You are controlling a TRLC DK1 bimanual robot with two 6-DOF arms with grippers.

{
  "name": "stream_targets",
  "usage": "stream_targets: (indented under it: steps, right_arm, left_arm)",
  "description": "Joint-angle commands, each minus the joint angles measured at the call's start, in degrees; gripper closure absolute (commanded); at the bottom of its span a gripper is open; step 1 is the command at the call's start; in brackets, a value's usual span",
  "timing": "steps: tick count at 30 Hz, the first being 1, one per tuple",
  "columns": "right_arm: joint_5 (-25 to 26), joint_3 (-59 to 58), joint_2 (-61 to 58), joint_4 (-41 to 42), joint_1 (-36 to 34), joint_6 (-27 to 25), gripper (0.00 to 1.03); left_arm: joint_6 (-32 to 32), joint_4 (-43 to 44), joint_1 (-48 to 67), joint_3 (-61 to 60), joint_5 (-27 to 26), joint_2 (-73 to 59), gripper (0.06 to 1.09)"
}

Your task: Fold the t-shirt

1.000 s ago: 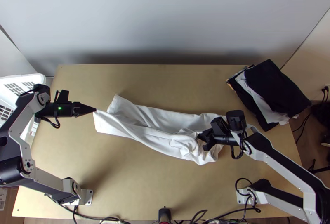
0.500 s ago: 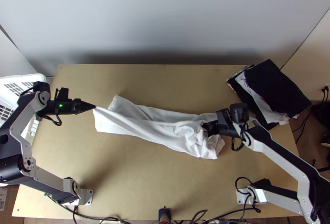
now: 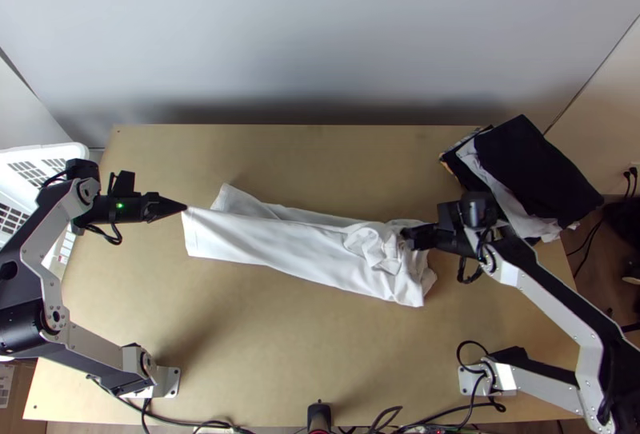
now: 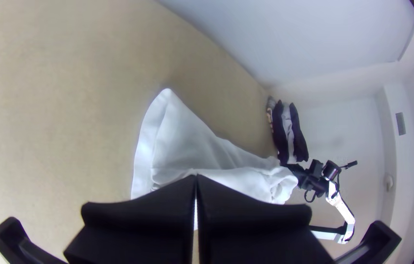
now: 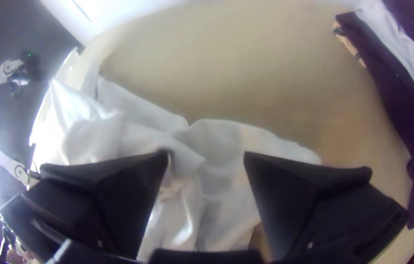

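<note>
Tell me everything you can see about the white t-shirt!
The white t-shirt looks plain and soft. It lies in a long, narrow, layered strip on the wooden table. The left gripper pinches one corner, and the cloth near there is mostly smooth. The other end is bunched and wrinkly, with the right gripper open over it. I can't pick out the neck.

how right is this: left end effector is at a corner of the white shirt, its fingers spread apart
No: the left end effector is at a corner of the white shirt, but its fingers are closed, the left wrist view shows.
</note>
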State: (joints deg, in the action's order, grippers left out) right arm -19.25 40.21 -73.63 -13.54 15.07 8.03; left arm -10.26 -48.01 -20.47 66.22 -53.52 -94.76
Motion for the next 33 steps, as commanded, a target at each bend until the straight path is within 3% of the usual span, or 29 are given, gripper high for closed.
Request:
stream_targets:
  steps: [1, 5, 7, 12, 16, 25, 33]
  right_arm:
    - [-1.8, 8.1, 3.9, -9.3, -1.4, 2.4, 0.22]
    - [-19.4, 17.5, 8.3, -23.7, -1.5, 5.4, 0.22]
    - [-22.7, 19.4, 9.6, -27.1, 1.5, 6.6, 0.22]
    - [-23.2, 18.8, 7.2, -30.5, 7.9, 13.3, 0.22]
    - [-23.3, 16.9, 4.4, -30.4, 11.6, 14.3, 0.22]
    - [-22.9, 16.1, -3.2, -28.0, 6.7, 6.3, 0.22]
    - [-22.5, 16.6, -6.6, -27.7, 3.1, 2.8, 0.22]
  left_arm:
    - [-0.7, -0.1, -0.7, -0.7, 0.0, 0.5, 1.05]
    - [-0.9, -0.1, -0.7, -1.4, 0.0, 0.5, 1.05]
    - [-0.9, -0.1, -0.4, -1.4, 0.0, 0.5, 1.05]
    - [-0.8, -0.1, 0.5, -1.4, -0.1, 0.6, 1.05]
    - [-0.5, -0.1, 0.7, -1.2, -0.1, 0.9, 1.05]
    - [-0.9, -0.2, -1.4, -1.1, -0.1, 2.0, 1.05]
    - [-1.1, -0.2, -1.9, -0.8, -0.1, 2.4, 1.05]
